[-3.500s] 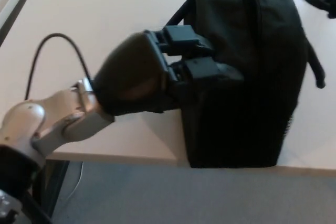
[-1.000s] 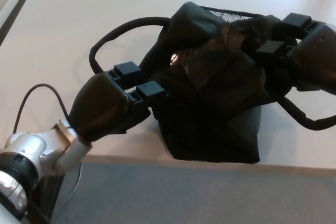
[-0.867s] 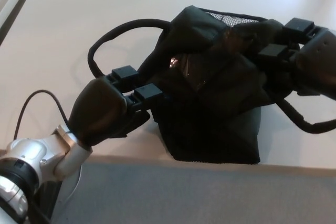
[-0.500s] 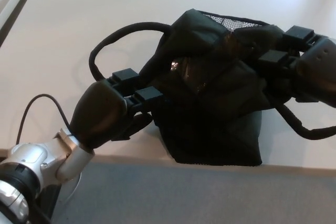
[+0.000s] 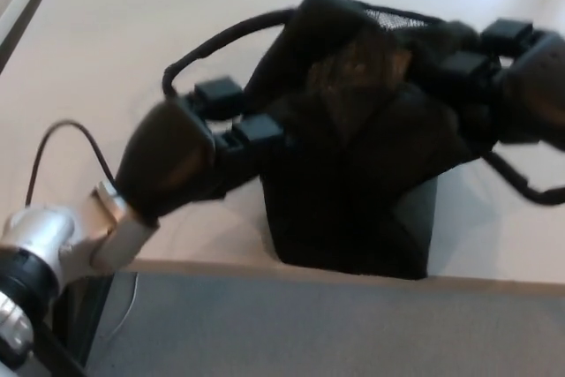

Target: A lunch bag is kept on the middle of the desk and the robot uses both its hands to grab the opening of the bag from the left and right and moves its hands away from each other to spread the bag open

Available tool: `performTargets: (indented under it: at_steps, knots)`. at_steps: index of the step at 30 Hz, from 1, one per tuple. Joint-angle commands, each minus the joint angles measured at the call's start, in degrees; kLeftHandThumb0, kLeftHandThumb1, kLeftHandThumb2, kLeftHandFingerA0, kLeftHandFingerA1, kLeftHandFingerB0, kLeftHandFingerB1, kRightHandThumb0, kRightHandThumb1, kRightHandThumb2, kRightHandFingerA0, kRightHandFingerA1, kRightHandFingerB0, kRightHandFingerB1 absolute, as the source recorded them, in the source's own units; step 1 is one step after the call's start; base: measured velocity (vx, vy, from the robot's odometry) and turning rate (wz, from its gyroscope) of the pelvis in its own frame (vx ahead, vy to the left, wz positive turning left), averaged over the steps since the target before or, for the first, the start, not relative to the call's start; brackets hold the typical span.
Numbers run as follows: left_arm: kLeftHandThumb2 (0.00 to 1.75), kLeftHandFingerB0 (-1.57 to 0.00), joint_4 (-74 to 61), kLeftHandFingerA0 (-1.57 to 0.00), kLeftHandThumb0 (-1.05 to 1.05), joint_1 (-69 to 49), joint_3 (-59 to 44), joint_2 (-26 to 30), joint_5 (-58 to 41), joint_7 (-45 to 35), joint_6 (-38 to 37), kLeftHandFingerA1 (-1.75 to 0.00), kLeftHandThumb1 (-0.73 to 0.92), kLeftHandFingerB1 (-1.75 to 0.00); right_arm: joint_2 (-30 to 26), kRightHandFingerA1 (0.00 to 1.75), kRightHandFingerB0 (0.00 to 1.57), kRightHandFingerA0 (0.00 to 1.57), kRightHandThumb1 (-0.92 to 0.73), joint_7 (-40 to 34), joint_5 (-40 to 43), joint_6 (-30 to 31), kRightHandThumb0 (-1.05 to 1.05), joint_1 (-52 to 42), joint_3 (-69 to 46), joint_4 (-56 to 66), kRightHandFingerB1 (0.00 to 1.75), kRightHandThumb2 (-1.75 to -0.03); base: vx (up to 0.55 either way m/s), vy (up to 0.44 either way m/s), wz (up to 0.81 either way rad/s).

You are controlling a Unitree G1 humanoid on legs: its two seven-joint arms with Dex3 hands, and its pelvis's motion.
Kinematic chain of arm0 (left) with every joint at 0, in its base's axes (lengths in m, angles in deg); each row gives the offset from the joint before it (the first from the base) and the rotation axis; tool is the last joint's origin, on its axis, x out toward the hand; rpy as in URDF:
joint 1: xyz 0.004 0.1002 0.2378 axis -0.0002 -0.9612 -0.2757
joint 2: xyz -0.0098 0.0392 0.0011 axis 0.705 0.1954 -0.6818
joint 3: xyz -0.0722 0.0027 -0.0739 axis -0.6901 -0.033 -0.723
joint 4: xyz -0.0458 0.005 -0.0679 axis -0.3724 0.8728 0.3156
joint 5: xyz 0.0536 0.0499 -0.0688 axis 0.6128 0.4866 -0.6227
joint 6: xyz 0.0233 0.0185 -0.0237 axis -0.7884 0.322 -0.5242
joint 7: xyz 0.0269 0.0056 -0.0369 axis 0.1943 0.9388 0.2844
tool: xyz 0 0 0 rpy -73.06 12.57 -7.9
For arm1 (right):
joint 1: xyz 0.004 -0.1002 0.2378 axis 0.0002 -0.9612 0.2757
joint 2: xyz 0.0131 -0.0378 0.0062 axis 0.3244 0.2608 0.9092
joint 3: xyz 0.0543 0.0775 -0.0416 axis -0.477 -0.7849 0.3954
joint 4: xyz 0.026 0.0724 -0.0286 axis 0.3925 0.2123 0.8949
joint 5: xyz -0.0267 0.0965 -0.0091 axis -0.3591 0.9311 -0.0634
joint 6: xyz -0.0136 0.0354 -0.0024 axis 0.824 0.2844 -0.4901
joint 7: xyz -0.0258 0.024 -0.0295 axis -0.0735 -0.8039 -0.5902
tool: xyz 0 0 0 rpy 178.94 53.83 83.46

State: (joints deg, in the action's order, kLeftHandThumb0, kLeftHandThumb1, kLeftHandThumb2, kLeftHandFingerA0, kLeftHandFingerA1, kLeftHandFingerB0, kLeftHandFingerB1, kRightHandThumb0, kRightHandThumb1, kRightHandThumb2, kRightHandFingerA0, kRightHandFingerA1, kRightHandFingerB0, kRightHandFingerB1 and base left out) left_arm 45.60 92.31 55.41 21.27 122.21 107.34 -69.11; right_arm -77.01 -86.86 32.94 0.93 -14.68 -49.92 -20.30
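On desk point(image 5: 132, 33) | lunch bag point(image 5: 353, 183) | left hand point(image 5: 190, 152), right hand point(image 5: 521, 86) seemingly grip opening

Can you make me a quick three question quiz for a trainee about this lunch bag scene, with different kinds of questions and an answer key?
1. True or false: the lunch bag lies in the far corner of the desk, well away from the near edge.
2. Which side of the bag's opening does the left hand reach? A) the picture's left side B) the picture's right side C) the bottom
3. Fill in: the strap loops out from the bag toward the picture's ____.

Key
1. False: the bag stands close to the near edge.
2. A. The right hand is at the opposite side.
3. left
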Motion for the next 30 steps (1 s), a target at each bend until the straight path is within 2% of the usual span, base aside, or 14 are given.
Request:
performTargets:
  at_steps: [1,9,10,12,13,17,19,20,22,23,25,26,28,30]
  knots:
    - [0.92,0.0,-11.0,-0.07,0.07,5.0,-6.0,3.3,4.9,10.7,4.5,-0.47,0.37,-0.45,-3.9,0.61,0.02,0.46,-0.36,8.3,5.8,1.8,-0.27,3.4,-7.3,9.1,0.44,-0.85,0.0,0.0,0.0]
    - [0.62,-0.16,-24.7,-0.27,-0.07,2.0,-15.1,8.8,-0.5,-1.6,3.5,-0.32,0.62,-0.31,-8.8,0.38,0.2,0.5,-0.51,14.8,11.2,0.7,-0.35,-0.1,-18.4,23.6,0.28,-0.56,0.0,0.0,0.0]
    - [0.89,-0.04,-26.2,-0.12,-0.08,0.6,-15.9,9.5,-1.7,-3.7,3.4,-0.48,0.42,-0.45,-9.3,0.41,0.18,0.53,-0.5,15.8,12.2,0.5,-0.37,-1.0,-19.5,24.9,0.3,-0.59,0.0,0.0,0.0]
    - [0.89,-0.07,-29.4,-0.14,-0.09,-2.5,-17.6,10.4,-2.9,-6.5,3.6,-0.49,0.41,-0.46,-10.5,0.64,0.05,0.54,-0.34,18.7,15.0,0.5,-0.23,-3.4,-22.3,28.5,0.45,-0.84,0.0,0.0,0.0]
    - [0.89,-0.07,-30.7,-0.13,-0.08,-3.7,-18.3,11.1,-3.4,-7.0,2.9,-0.48,0.41,-0.46,-11.3,0.41,0.2,0.58,-0.51,19.0,15.4,1.3,-0.33,-4.7,-24.0,31.1,0.28,-0.55,0.0,0.0,0.0]
    - [0.88,-0.03,-35.3,-0.1,-0.06,-8.2,-20.6,12.6,-4.2,-9.7,2.6,-0.47,0.4,-0.45,-13.0,0.51,0.24,0.74,-0.51,22.7,18.3,2.3,-0.3,-9.6,-28.8,37.9,0.31,-0.55,0.0,0.0,0.0]
    - [0.87,-0.01,-40.9,-0.1,-0.07,-14.4,-23.9,13.7,-4.1,-10.5,4.0,-0.48,0.39,-0.45,-14.3,0.48,0.23,0.62,-0.5,23.4,21.2,1.7,-0.28,-15.3,-33.4,42.2,0.3,-0.55,0.0,0.0,0.0]
    - [0.87,-0.02,-41.9,-0.11,-0.06,-16.0,-24.8,14.1,-4.2,-10.2,3.6,-0.48,0.38,-0.45,-14.5,0.63,0.13,0.46,-0.33,22.3,20.8,1.8,-0.23,-18.0,-35.3,43.6,0.49,-0.83,0.0,0.0,0.0]
    - [0.58,-0.15,-44.5,-0.24,-0.06,-21.1,-27.3,14.9,-5.4,-10.9,3.2,-0.31,0.55,-0.3,-14.0,0.45,0.29,0.5,-0.54,22.2,22.7,1.2,-0.31,-24.8,-39.0,46.8,0.33,-0.56,0.0,0.0,0.0]
    - [0.87,-0.11,-45.6,-0.14,-0.04,-24.3,-28.6,15.4,-7.3,-11.6,1.9,-0.5,0.35,-0.48,-13.5,0.54,0.3,0.55,-0.45,22.2,23.9,0.9,-0.35,-30.2,-41.6,49.4,0.42,-0.67,0.0,0.0,0.0]
    - [0.69,-0.27,-46.1,-0.29,-0.06,-30.3,-30.9,15.8,-9.7,-10.1,-0.7,-0.33,0.45,-0.31,-11.8,0.5,0.42,0.52,-0.47,19.3,23.7,-2.3,-0.35,-38.2,-45.1,51.5,0.45,-0.67,0.0,0.0,0.0]
    - [0.91,-0.19,-44.6,-0.22,-0.06,-39.7,-34.1,16.5,-8.5,-4.6,-2.9,-0.54,0.37,-0.51,-8.5,0.48,0.6,0.71,-0.56,14.2,20.9,-7.3,-0.33,-49.9,-49.0,53.7,0.45,-0.56,0.0,0.0,0.0]
    - [0.6,-0.27,-41.8,-0.33,-0.08,-43.4,-35.6,17.4,-8.8,-3.3,-4.6,-0.36,0.55,-0.31,-5.6,0.48,0.62,0.76,-0.56,13.2,20.8,-8.4,-0.32,-56.4,-50.6,55.4,0.45,-0.56,0.0,0.0,0.0]
    - [0.9,-0.16,-35.4,-0.25,-0.1,-49.4,-36.4,17.2,-12.4,-1.9,-8.3,-0.54,0.39,-0.5,-1.1,0.68,0.53,0.75,-0.45,7.7,16.4,-12.6,-0.35,-66.3,-51.5,54.7,0.59,-0.84,0.0,0.0,0.0]
